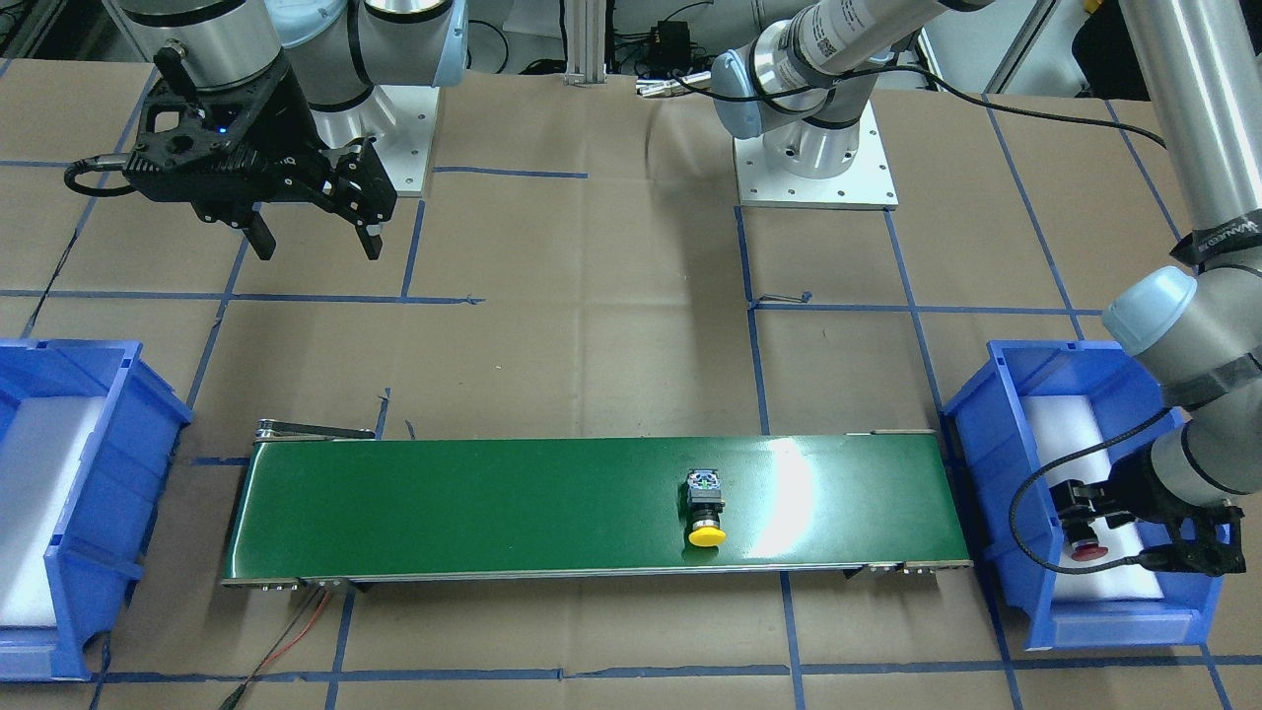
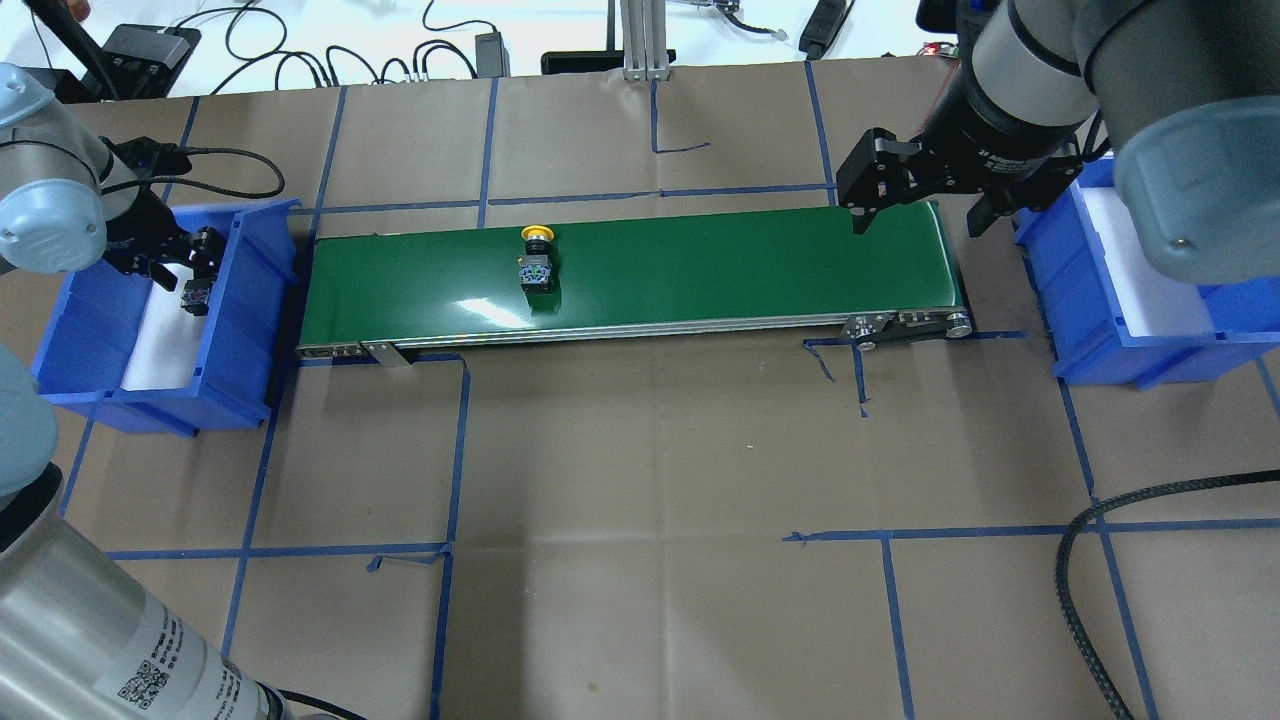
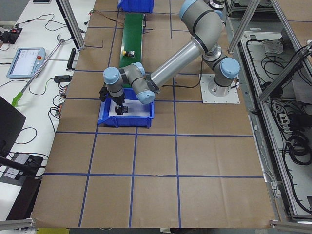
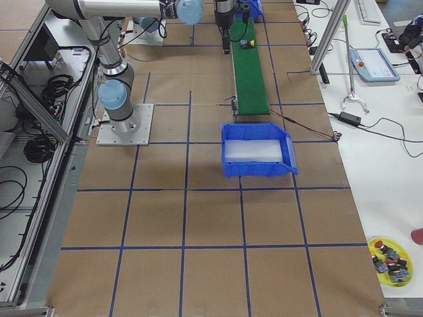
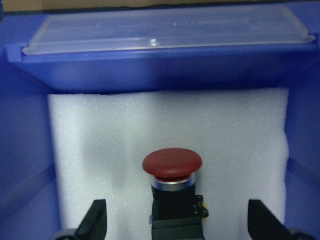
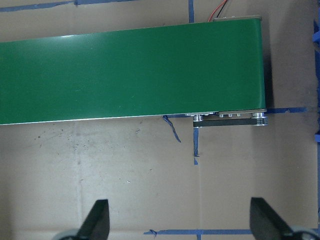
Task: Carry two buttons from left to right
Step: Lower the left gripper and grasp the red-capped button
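A green belt (image 2: 700,260) is running across the desk (image 2: 650,450) between two blue bins, each lined with white foam. The left bin (image 2: 240,330) is sitting just off the belt's left end and the right bin (image 2: 1100,330) just off its right end. Red and black wires (image 1: 296,631) are trailing from the belt's right end across the brown paper and blue tape lines. Well off to the side, on the operators' bench, a yellow dish (image 4: 390,259) is holding spare parts.

The yellow button (image 2: 536,258) is lying on its side on the belt, left of the middle, with its cap pointing toward the far edge from the robot. Nothing is touching it.

The red button (image 5: 172,165) is resting on the foam inside the left bin. The left arm is reaching down into that bin, and the left gripper (image 5: 176,215) is straddling the button with its fingers (image 5: 97,220) spread wide, one on each side and both clear of the cap. The bin's walls are closing in on either side of it.

The right arm is holding the right gripper (image 1: 318,251) above the desk just beside the belt's right end, pointing down, with its fingers apart and holding nothing.
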### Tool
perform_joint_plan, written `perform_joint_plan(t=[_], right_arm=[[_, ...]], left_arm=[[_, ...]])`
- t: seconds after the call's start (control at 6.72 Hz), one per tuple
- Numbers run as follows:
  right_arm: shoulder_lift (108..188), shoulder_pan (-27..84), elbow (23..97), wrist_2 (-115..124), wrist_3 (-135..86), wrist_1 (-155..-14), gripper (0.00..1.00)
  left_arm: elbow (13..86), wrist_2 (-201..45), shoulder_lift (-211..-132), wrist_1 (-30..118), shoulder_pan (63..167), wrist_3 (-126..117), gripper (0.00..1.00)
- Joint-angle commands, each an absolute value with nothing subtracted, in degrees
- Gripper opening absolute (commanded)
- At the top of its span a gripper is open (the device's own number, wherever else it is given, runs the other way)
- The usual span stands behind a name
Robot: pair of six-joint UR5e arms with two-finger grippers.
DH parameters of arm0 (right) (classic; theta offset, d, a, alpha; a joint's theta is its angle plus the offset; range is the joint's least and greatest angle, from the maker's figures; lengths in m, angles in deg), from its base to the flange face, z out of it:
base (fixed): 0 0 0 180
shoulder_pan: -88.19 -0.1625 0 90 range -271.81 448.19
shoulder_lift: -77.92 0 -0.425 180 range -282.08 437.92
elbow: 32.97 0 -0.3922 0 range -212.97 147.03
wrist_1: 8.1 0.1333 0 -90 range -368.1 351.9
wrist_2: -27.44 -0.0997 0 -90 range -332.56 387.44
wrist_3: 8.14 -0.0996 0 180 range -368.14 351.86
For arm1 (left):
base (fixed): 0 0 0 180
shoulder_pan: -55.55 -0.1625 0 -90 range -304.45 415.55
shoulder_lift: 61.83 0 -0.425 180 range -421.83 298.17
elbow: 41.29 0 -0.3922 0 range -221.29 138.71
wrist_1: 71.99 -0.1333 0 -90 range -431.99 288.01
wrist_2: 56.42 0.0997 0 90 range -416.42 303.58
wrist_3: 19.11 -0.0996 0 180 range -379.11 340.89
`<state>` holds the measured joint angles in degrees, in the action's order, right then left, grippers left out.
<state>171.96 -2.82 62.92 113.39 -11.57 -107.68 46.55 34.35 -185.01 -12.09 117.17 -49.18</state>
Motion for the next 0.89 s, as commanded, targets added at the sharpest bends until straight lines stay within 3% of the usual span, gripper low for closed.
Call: perform_joint_plan(t=[0.0, 0.15, 0.3, 0.74], right_arm=[[172.0, -2.8, 62.9, 113.4, -11.7, -107.7, 1.0], [172.0, -2.9, 62.9, 113.4, -11.7, -107.7, 1.0], [172.0, -2.9, 62.9, 113.4, -11.7, -107.7, 1.0], [172.0, -2.9, 63.0, 113.4, -11.7, -107.9, 1.0]], left_arm=[[45.3, 34.5, -185.1, -12.0, 117.2, -49.2, 0.29], [45.6, 34.5, -185.1, -11.9, 117.2, -49.0, 0.15], [44.6, 34.4, -184.5, -11.3, 117.1, -48.9, 0.09], [36.7, 34.5, -179.6, 3.0, 117.1, -49.3, 0.07]])
